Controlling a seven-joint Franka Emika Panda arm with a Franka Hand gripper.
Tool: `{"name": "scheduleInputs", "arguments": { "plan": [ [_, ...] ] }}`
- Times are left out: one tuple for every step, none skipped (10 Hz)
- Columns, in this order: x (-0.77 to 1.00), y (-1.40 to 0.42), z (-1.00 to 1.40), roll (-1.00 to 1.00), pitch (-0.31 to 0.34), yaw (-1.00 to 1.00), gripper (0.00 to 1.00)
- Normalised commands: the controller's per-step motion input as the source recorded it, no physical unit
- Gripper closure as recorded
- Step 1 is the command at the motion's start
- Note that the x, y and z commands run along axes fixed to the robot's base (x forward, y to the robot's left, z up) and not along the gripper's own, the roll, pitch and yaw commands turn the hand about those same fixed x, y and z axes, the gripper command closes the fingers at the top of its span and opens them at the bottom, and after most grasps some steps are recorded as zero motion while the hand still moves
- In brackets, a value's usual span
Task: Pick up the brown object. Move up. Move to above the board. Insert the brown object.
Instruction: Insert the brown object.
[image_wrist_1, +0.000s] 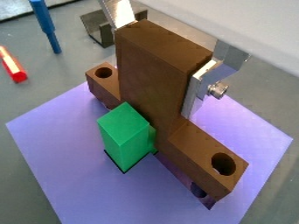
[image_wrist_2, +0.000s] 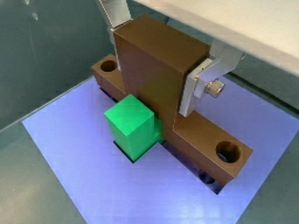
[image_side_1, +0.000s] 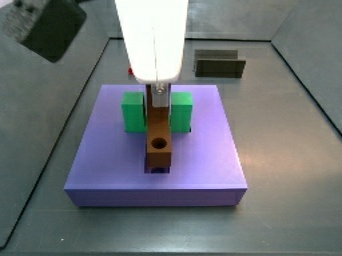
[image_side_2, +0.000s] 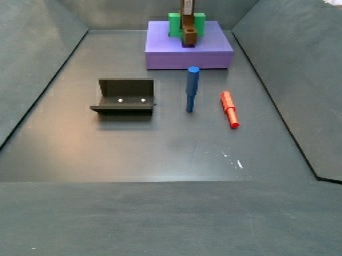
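The brown object (image_wrist_1: 158, 83) is an orange-brown bar with a raised middle block. It is held lengthwise just above the centre slot of the lavender board (image_wrist_1: 65, 149), with a round hole showing at each end. My gripper (image_wrist_1: 160, 61) stands straight above it, its silver fingers (image_wrist_1: 201, 87) shut on the raised block. The same grip shows in the wrist view (image_wrist_2: 158, 57) and in one side view (image_side_1: 158, 95) (image_side_2: 189, 12). Two green blocks sit on the board, one on each side of the bar. The bar is not yet down in the slot.
On the grey floor in front of the board (image_side_2: 187, 58) lie a blue bar (image_side_2: 193, 88), a small red bar (image_side_2: 230, 108) and a dark olive open box (image_side_2: 124, 97). Tray walls rise on all sides.
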Motion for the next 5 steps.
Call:
{"name": "scheduleInputs", "arguments": {
  "plan": [
    [0.07, 0.00, -0.23, 0.00, 0.000, 0.01, 1.00],
    [0.07, 0.00, -0.23, 0.01, 0.000, 0.01, 1.00],
    [0.07, 0.00, -0.23, 0.00, 0.000, 0.01, 1.00],
    [0.07, 0.00, -0.23, 0.00, 0.000, 0.01, 1.00],
    [0.08, 0.00, -0.24, 0.02, 0.000, 0.00, 1.00]
  ]
}}
